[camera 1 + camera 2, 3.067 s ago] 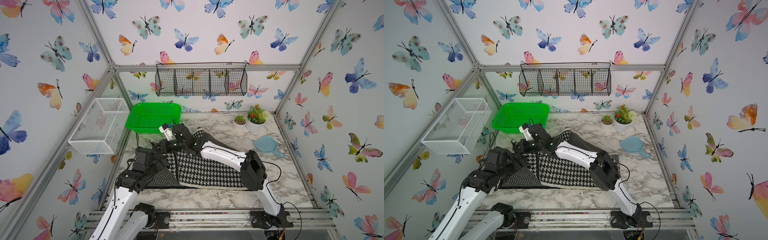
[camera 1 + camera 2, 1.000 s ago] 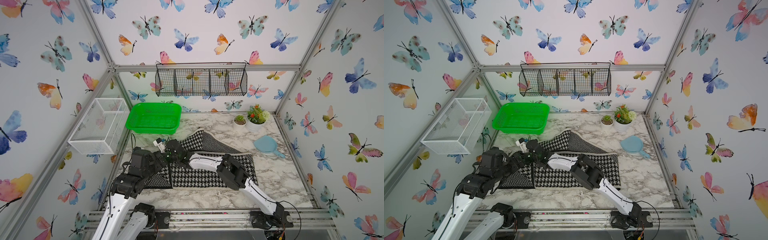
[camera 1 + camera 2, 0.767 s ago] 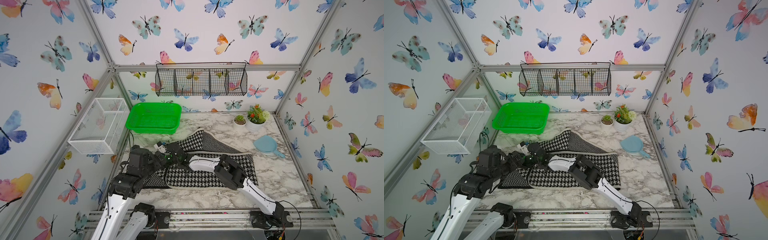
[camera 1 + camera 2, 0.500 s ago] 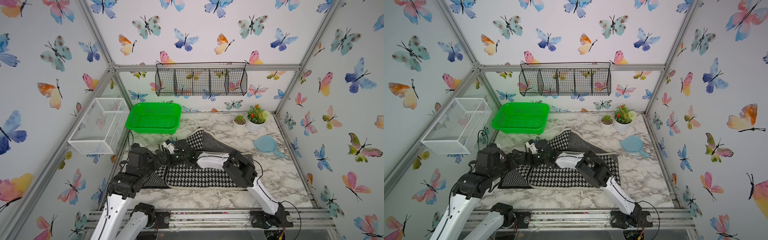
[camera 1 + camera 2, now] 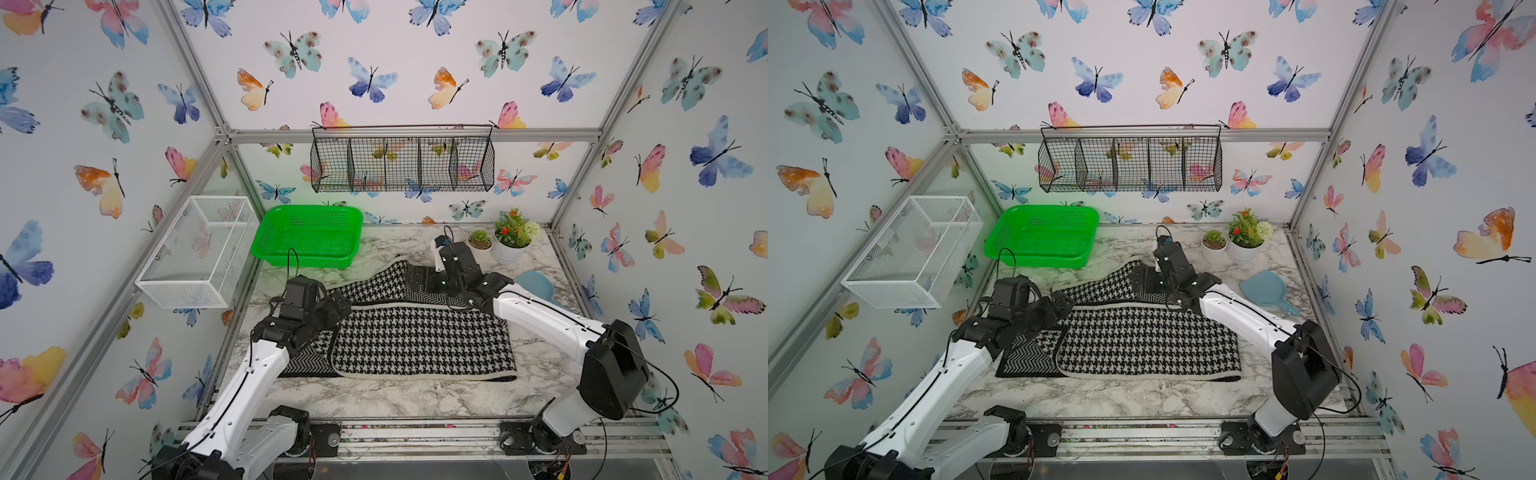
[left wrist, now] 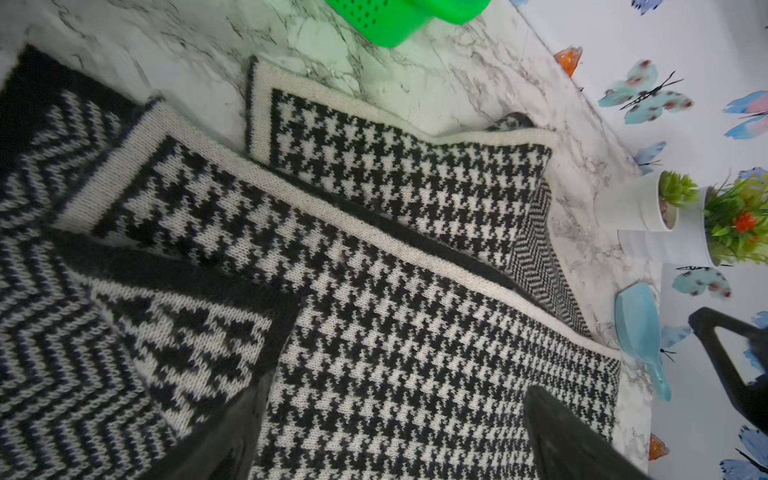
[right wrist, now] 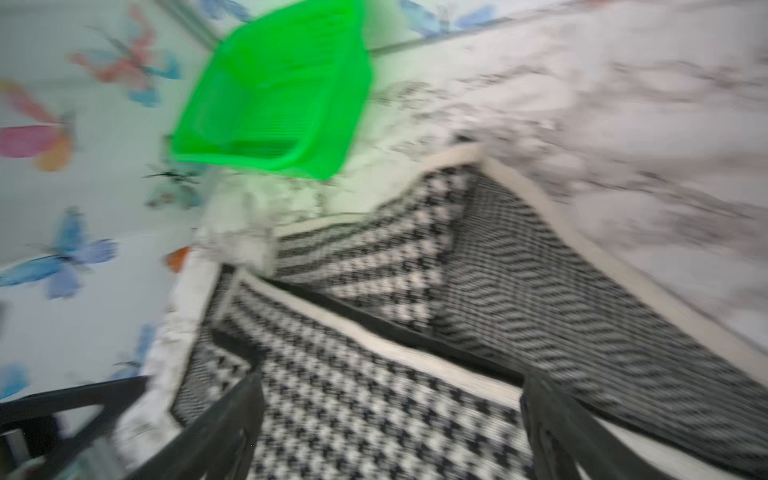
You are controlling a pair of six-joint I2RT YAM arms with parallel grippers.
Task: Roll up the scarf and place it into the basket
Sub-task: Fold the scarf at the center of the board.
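I see the scarf (image 5: 415, 336) lying flat and unrolled across the middle of the desk (image 5: 374, 399), houndstooth side up, with a second layer angled off toward the far side. The green basket (image 5: 307, 262) sits at the far left, apart from the scarf.

My left pincer (image 5: 338, 305) is at the scarf's left end, jaws wide, its fingers (image 6: 561, 440) well above the cloth and gripping nothing.

My right pincer (image 5: 419, 277) is over the far flap, near the potted plants (image 5: 513, 237), also spread wide and holding nothing. Its wrist view is blurred.
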